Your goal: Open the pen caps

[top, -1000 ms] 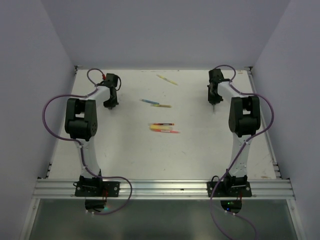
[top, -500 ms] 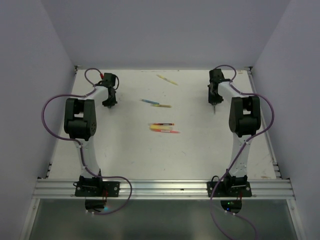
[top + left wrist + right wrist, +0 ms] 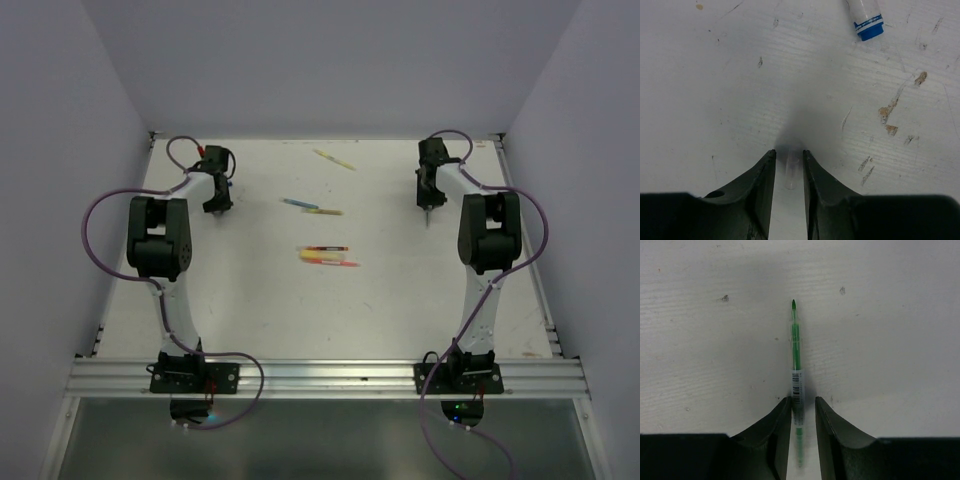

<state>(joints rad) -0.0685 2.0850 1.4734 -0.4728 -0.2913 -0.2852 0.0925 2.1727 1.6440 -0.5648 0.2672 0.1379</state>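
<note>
Both jaws slacker around cap (image 3: 792,171), pen (image 3: 796,365)

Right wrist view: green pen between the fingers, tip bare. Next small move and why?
Probably raise the right gripper straight up, clear of the green pen. Its tip is bare, so it looks uncapped; the jaws stand apart with a gap beside the pen, which seems to rest on the table. More pens lie mid-table.

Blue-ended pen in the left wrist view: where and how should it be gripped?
Take the pen by its white barrel, just behind the blue end, from straight above, fingers across its width. It lies flat on the table, so only its long sides give the left end effector a hold.
</note>
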